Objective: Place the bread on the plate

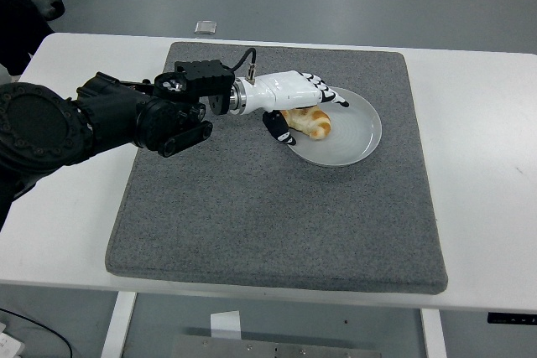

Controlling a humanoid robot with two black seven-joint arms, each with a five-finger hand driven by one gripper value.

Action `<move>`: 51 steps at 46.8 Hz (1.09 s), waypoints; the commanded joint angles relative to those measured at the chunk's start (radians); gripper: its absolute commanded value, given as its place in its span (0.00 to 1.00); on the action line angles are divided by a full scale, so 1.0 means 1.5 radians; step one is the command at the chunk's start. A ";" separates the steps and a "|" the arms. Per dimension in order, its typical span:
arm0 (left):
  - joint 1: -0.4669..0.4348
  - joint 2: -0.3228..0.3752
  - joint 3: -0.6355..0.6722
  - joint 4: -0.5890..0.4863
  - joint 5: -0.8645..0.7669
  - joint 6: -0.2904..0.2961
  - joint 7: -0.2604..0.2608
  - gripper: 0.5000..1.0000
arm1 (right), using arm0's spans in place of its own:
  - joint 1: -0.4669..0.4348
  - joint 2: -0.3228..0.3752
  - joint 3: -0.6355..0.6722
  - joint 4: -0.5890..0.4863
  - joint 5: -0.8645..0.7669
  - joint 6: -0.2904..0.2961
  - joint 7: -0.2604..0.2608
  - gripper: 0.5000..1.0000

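While bread point(309, 121) lies on left part of plate point(357, 136), toward far side of bench point(487, 148): release step in hand. Left hand point(295, 98) spread wide over bread, gripping nothing. Next: lift hand clear without nudging bread.
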 commanded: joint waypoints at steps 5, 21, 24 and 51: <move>-0.010 0.000 -0.041 0.000 -0.001 0.000 0.000 0.99 | 0.000 0.000 0.000 0.000 0.000 0.000 0.000 0.86; -0.031 0.000 -0.153 0.002 -0.019 -0.002 0.000 0.99 | 0.000 0.000 0.000 0.000 0.000 0.000 0.000 0.86; -0.031 0.000 -0.191 0.007 -0.040 -0.007 0.000 0.99 | 0.000 0.000 0.000 0.000 0.000 0.000 0.000 0.86; -0.073 0.038 -0.403 0.015 -0.609 -0.063 0.029 1.00 | 0.000 0.000 0.000 0.000 0.000 0.000 0.000 0.86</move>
